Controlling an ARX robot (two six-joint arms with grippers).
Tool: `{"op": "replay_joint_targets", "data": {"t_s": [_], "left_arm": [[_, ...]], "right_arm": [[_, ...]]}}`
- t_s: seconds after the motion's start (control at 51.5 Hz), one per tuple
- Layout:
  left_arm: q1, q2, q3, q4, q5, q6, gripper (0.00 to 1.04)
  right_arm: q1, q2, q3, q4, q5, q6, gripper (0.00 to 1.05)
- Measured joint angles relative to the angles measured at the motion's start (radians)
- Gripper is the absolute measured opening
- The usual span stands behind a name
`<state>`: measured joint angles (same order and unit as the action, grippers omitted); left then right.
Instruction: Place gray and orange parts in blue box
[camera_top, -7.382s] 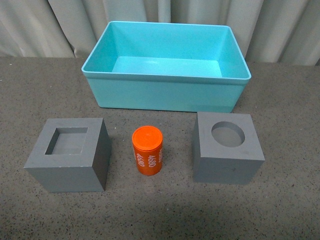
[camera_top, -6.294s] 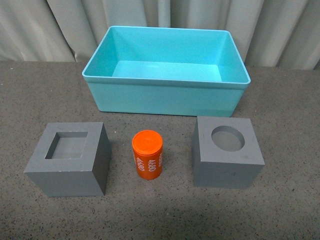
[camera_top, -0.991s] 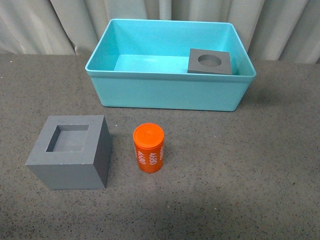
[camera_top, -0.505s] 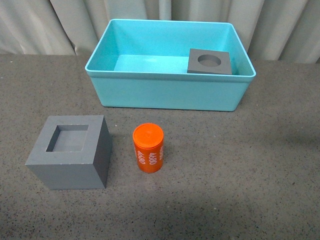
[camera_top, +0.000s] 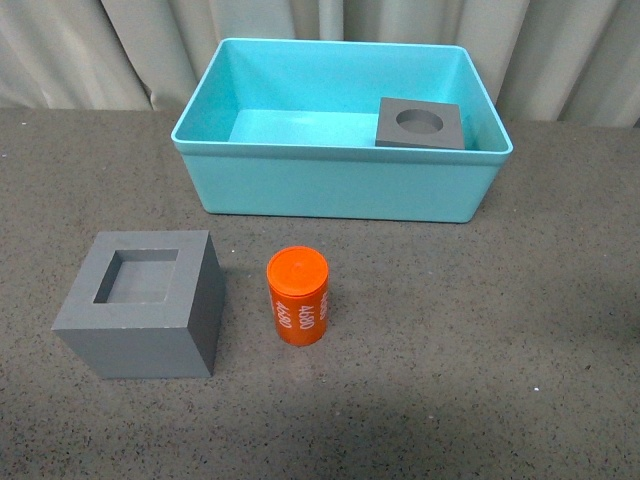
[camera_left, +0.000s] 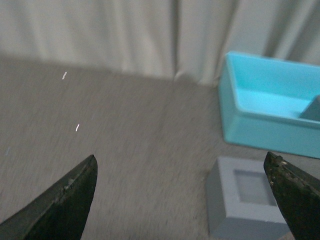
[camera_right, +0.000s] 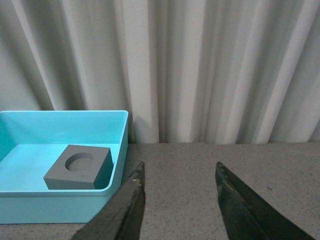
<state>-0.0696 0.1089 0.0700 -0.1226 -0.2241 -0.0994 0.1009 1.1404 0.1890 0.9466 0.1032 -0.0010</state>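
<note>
Right now we have the round-hole cube (camera_top: 420, 124) inside the bin (camera_top: 340, 190), at its right end. The square-hole cube (camera_top: 140, 300) and orange cylinder (camera_top: 297, 297) sit on the table (camera_top: 480, 340) in front of the bin, cylinder upright, near that cube's right side, not touching. Our left claw (camera_left: 180, 159) gapes wide, empty. Our right claw (camera_right: 180, 165) is parted less, empty too.
</note>
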Motion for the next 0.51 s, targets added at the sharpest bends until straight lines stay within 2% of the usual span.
{"op": "replay_joint_targets", "data": {"t_s": [0.019,0.058,0.136,0.272,0.35,0.505], "left_arm": [[-0.011,0.043,0.010,-0.001,-0.043,-0.034,0.98],[-0.015,0.106,0.023,0.012,-0.064,-0.062,0.98],[-0.012,0.251,0.063,0.091,-0.051,-0.118,0.98],[-0.003,0.642,0.187,0.272,0.108,-0.194,0.98],[-0.003,0.852,0.246,0.309,0.183,-0.197,0.98],[0.003,1.162,0.343,0.372,0.232,-0.137,0.98]], "right_arm": [[0.000,0.000,0.000,0.000,0.000,0.000,0.48],[0.000,-0.002,-0.001,0.000,0.000,0.000,0.53],[0.000,-0.002,-0.001,0.000,0.000,0.000,0.66],[0.000,-0.002,-0.001,0.000,0.001,0.001,0.97],[0.000,-0.002,-0.001,0.000,0.000,0.001,0.94],[0.000,-0.002,-0.001,0.000,0.000,0.000,0.95]]}}
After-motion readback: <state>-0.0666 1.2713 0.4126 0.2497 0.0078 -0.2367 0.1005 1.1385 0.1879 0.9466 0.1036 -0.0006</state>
